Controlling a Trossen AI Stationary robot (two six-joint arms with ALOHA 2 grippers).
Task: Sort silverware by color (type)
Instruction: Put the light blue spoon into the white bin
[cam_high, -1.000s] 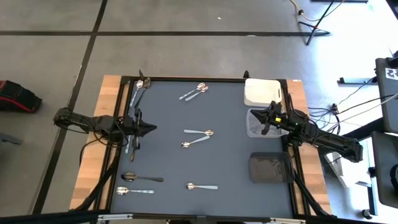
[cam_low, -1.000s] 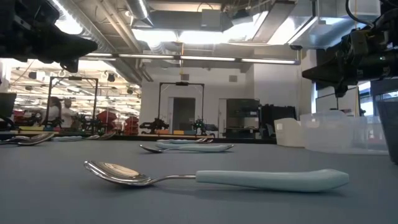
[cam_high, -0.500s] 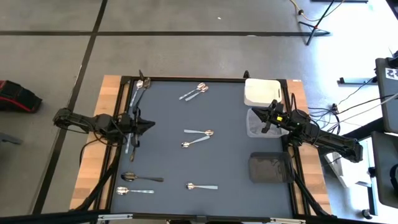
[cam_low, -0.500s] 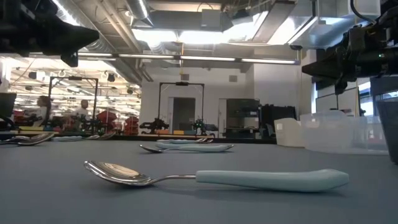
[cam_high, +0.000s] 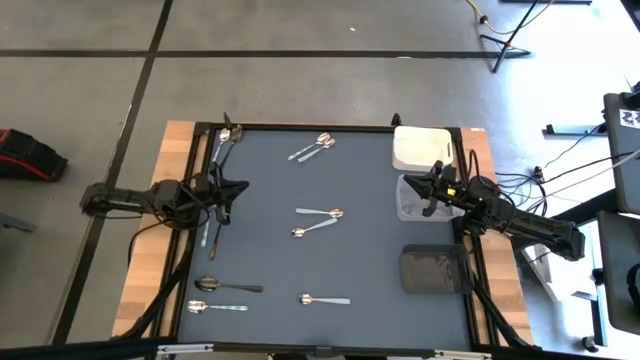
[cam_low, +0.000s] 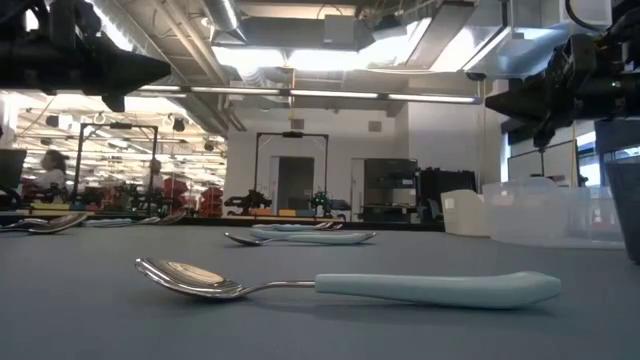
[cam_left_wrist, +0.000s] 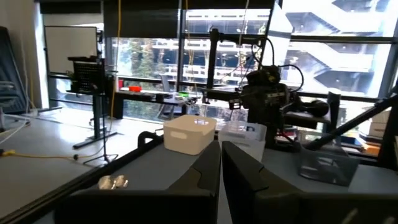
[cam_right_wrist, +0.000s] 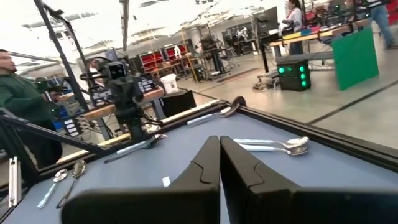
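The 2 dark six-joint arms reach inward from opposite sides, both held level above the surface. The left gripper (cam_high: 240, 186) points toward the middle, its 2 fingers (cam_left_wrist: 205, 177) pressed together. The right gripper (cam_high: 412, 183) faces back toward it, its fingers (cam_right_wrist: 205, 171) likewise closed, holding nothing.

Robotics lab: exposed ducts (cam_low: 300, 40), workbenches (cam_right_wrist: 186, 68)

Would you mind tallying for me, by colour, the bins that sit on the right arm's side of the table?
White bin: 1
Clear bin: 1
Dark bin: 1
Total: 3
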